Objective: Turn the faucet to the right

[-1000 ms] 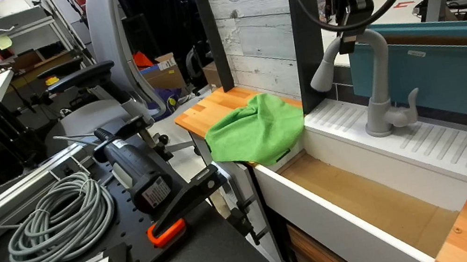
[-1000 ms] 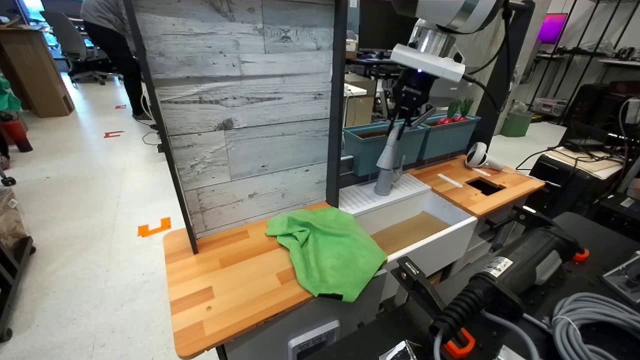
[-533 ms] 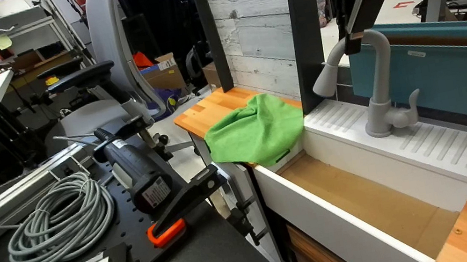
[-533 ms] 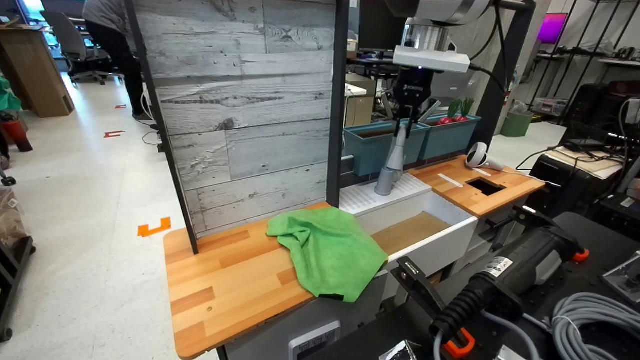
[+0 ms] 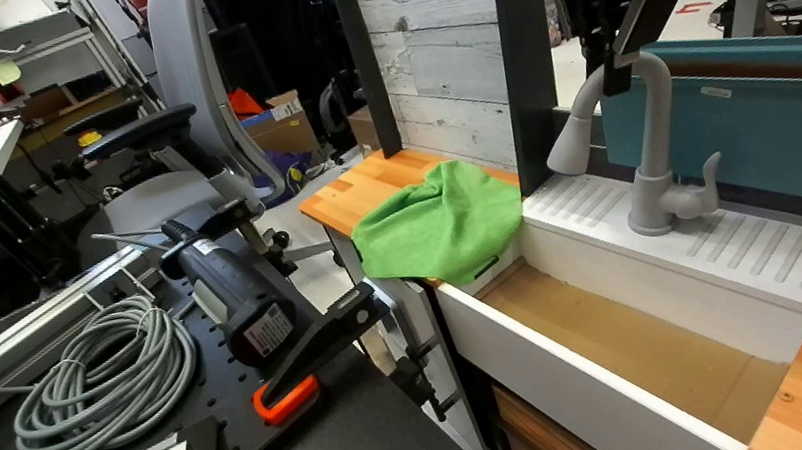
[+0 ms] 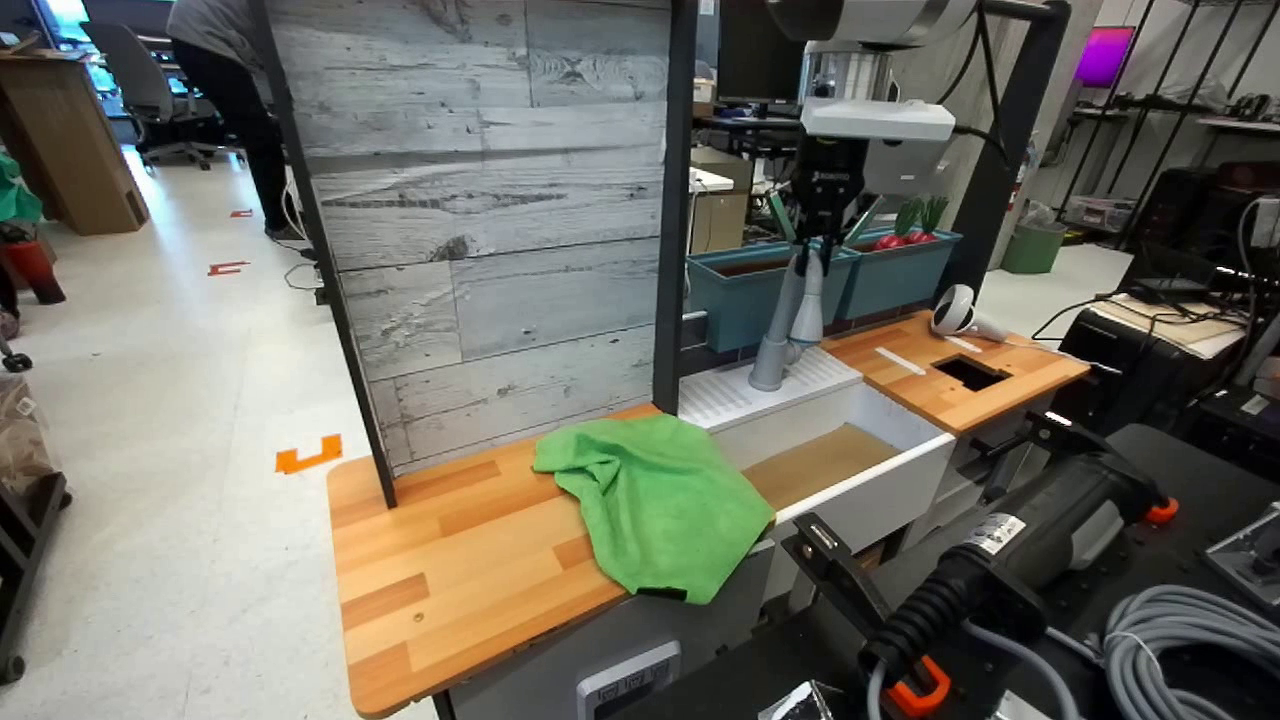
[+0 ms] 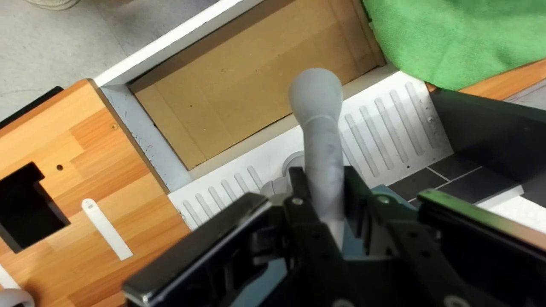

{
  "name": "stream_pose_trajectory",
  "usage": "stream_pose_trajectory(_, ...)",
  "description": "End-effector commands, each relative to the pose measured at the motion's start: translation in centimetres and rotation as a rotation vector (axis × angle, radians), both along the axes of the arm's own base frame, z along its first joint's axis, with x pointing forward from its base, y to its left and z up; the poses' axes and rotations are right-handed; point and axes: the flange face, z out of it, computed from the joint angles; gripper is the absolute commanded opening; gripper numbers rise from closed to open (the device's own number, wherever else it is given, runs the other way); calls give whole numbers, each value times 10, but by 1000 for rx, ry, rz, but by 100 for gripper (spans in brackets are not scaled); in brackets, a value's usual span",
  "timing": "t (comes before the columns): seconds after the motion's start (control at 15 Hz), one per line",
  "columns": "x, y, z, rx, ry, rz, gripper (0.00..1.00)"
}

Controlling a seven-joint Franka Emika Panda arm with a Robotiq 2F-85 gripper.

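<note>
The grey gooseneck faucet (image 5: 655, 134) stands on the white ridged ledge behind the sink; it also shows in an exterior view (image 6: 773, 345). Its arched spout ends in a flared nozzle, which points down over the ledge's front in the wrist view (image 7: 316, 96). The small side lever (image 5: 705, 190) stands at its base. My gripper (image 7: 324, 183) reaches down from above with one finger on each side of the spout near the top of the arch. Both fingers touch the spout. The gripper also shows in both exterior views (image 5: 618, 78) (image 6: 814, 262). The fingers partly hide the arch.
A white sink (image 5: 598, 379) with a brown bottom lies before the faucet. Teal planters (image 6: 720, 310) stand close behind it. A black post (image 5: 526, 57) and a grey wood panel (image 6: 480, 200) rise beside it. A green cloth (image 6: 660, 500) lies on the wooden counter (image 6: 480, 560).
The spout has swung round its base: the nozzle has moved to the right in both exterior views. My gripper has moved and turned along with it, fingers staying on the spout.
</note>
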Motion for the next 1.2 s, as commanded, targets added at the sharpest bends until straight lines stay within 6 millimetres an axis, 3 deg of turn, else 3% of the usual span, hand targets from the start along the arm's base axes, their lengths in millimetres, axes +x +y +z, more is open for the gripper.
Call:
stream_pose_trajectory(0.0,-22,-41,37,-40,94,135,6)
stream_pose_trajectory(0.33,-23,-43,36,-37,94,295,6)
stream_pose_trajectory(0.47,-23,-42,37,-33,92,272,52)
stream_pose_trajectory(0.93,-38,-45,65,9,43,241,99)
stream_pose_trajectory(1.13,-58,-19,70,34,12,253,100)
